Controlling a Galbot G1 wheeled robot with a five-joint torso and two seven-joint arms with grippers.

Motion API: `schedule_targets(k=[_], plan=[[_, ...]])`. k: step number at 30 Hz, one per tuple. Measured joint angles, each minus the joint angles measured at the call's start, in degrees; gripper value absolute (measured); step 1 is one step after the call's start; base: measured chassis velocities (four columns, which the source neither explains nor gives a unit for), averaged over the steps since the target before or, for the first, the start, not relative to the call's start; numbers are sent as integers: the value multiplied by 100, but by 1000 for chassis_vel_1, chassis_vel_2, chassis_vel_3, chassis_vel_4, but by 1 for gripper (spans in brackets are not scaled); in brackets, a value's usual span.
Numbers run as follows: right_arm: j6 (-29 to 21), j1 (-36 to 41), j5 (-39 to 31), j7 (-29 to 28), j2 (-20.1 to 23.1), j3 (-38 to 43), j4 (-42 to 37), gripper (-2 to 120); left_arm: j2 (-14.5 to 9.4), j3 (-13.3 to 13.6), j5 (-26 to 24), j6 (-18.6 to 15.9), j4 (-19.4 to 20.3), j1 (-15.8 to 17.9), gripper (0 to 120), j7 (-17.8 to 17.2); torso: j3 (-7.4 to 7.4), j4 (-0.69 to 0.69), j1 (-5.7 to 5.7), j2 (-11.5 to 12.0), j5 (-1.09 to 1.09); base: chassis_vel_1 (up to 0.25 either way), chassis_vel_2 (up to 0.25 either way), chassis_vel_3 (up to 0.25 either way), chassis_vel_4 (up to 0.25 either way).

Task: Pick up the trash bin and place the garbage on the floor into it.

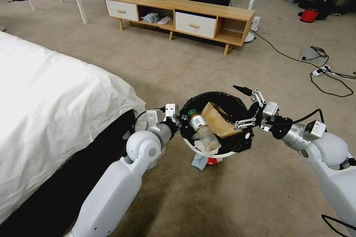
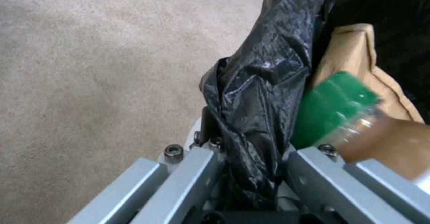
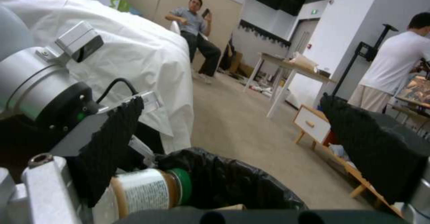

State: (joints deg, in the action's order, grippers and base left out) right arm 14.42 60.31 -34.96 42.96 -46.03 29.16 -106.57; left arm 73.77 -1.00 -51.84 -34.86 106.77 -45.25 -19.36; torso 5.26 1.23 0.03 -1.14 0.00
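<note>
My left gripper (image 1: pixel 177 120) is clamped on the bin (image 1: pixel 218 122) rim to keep it raised, while my right gripper (image 1: pixel 246 105), fingers apart, hovers over the bottle (image 1: pixel 203 130) and paper bag (image 1: pixel 218 118) inside.

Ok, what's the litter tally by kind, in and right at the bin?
Bottle: 1
Paper bag: 1
Tissue: 1
Mask: 1
Red packet: 1
Total: 5, the mask and the packet showing just below the rim of the bin.
</note>
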Motion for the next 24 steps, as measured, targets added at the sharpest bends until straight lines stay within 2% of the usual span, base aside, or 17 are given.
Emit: schedule_targets(k=[10,12,18,21,22,24], plan=[[-59,-54,-15,-189,-45,70,-80,100,2,-87,40,3,80,-113,2,8,0,0,0,0,0,0,0,0,0],[-222,-76,-53,-568,-47,146,-231,100,-10,-149,61,3,150,-178,2,8,0,0,0,0,0,0,0,0,0],[-455,-99,-50,-1154,-63,225,-399,100,-33,-209,81,5,226,-233,2,7,0,-1,0,0,0,0,0,0,0],[-668,-132,-29,-1818,-69,319,-554,100,-49,-290,84,6,338,-293,2,0,0,0,0,0,0,0,0,0,0],[-668,-132,-29,-1818,-69,319,-554,100,-49,-290,84,6,338,-293,2,0,0,0,0,0,0,0,0,0,0],[-829,-131,-45,-2371,-66,373,-654,100,-105,-374,83,6,417,-385,2,-7,0,-1,0,0,0,0,0,0,0]])
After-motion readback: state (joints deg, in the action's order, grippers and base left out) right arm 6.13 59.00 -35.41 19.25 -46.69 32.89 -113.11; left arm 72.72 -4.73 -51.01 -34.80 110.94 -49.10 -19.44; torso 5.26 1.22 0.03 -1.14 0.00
